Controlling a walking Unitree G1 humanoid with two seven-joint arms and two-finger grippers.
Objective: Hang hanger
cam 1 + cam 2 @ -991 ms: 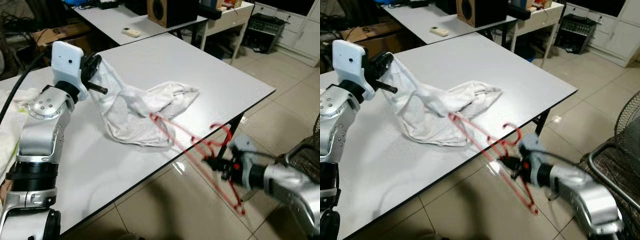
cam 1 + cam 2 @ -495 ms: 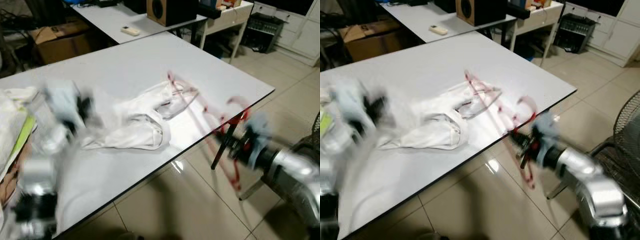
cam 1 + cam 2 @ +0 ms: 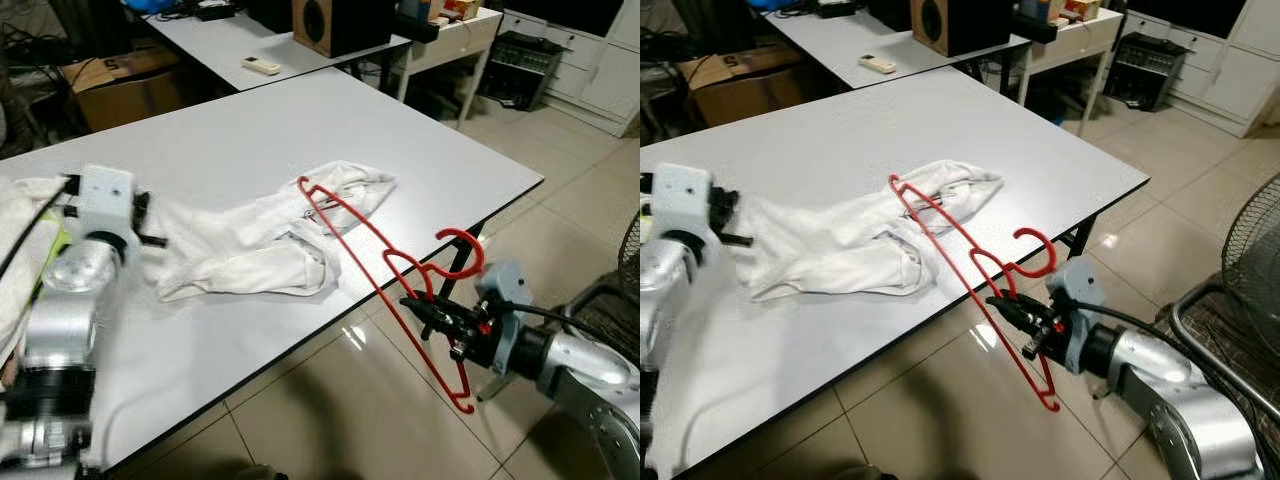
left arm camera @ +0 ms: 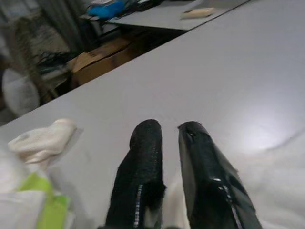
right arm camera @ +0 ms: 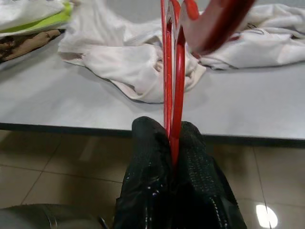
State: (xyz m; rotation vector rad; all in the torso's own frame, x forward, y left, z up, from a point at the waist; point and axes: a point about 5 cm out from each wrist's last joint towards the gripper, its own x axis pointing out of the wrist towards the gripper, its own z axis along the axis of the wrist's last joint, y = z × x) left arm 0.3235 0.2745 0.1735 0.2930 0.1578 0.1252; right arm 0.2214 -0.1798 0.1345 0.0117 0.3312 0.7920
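**Red hanger gripped off the table edge, white garment pinched on top**

Nearest the camera, over the tiled floor (image 3: pixel 330 400) just off the table's front edge, the right gripper (image 3: pixel 425 312) has its two black fingers (image 5: pixel 147 157) clamped tight on the red hanger (image 3: pixel 385 270). The hanger stands on edge and tilted: its hook curls upward beside the table's corner, one end hangs low past the gripper, and the far end reaches over the tabletop to lie on the white garment (image 3: pixel 260 240).

The garment is spread crumpled across the middle of the white table (image 3: pixel 260 120). At its left end the left gripper (image 3: pixel 150 225) moves above the tabletop; the wrist view shows its fingers (image 4: pixel 143 162) nearly together with white cloth pinched between them. Beside that arm, at the table's left edge, lies a heap of white and green things (image 3: pixel 25 230).

Farther back stands a second white table (image 3: pixel 230 40) carrying a remote control (image 3: pixel 262 65) and a wooden speaker (image 3: pixel 335 22), with a cardboard box (image 3: pixel 125 85) on the floor between the tables.
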